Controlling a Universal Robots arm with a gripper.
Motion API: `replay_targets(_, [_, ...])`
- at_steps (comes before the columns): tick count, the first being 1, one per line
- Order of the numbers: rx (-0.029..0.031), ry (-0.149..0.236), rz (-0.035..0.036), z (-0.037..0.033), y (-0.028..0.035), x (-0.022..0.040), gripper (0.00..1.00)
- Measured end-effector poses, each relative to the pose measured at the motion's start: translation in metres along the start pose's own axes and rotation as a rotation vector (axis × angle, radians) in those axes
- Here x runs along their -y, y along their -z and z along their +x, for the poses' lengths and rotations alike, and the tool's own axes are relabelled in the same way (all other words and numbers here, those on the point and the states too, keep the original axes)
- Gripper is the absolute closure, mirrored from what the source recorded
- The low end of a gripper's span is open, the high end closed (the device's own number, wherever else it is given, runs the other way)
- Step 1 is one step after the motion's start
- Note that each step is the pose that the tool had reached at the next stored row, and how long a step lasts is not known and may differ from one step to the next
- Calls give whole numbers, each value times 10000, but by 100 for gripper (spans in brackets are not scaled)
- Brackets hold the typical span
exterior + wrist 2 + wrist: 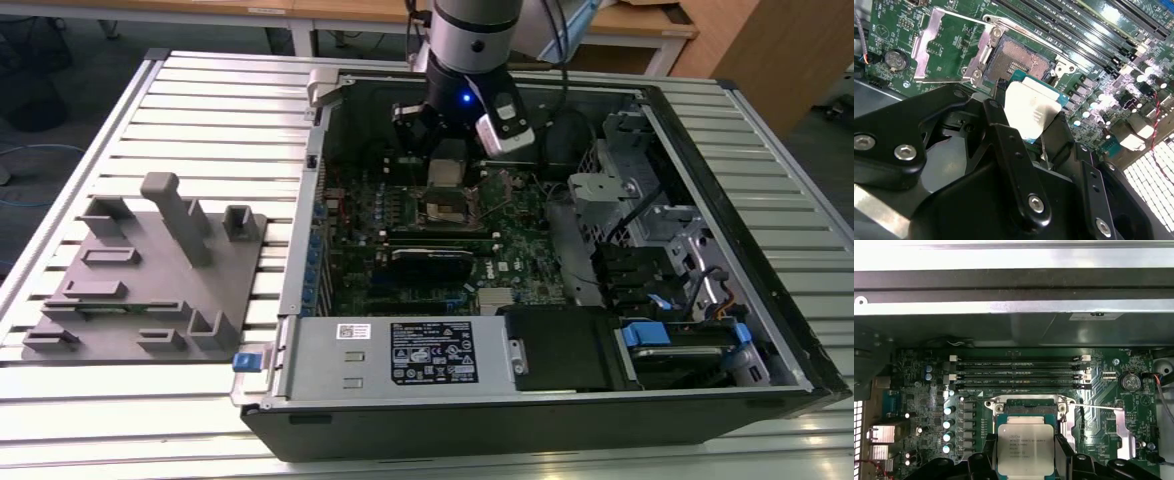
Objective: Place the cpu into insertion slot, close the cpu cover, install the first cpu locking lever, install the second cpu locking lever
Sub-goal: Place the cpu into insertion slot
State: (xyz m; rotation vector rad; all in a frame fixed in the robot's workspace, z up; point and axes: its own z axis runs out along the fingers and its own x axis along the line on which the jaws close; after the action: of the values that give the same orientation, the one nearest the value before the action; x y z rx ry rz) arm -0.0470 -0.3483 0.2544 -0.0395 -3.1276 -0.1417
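Open case lies on a slatted table, board facing up. Grey fixture sits on the table at the exterior view's left, well apart from the work.

Arm comes down into the case, gripper hanging over the socket area.

Gripper narrow, clamped on the cpu: one black finger on each side edge, silver top facing the first wrist view. In the second wrist view the cpu sits tilted between the fingers.

Cpu is just over the near edge of the slot, not seated. Can't tell if a corner touches the frame. Slot's golden contact field bare.

Cover swung open, lying flat beside the slot; also seen in the first wrist view. Thin lever runs along the slot's far edge.

Long black memory slots lie beyond the slot
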Motion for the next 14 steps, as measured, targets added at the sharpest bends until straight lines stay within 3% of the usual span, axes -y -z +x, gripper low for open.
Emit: replay_targets(14, [0,1,-1,10,-87,-60,46])
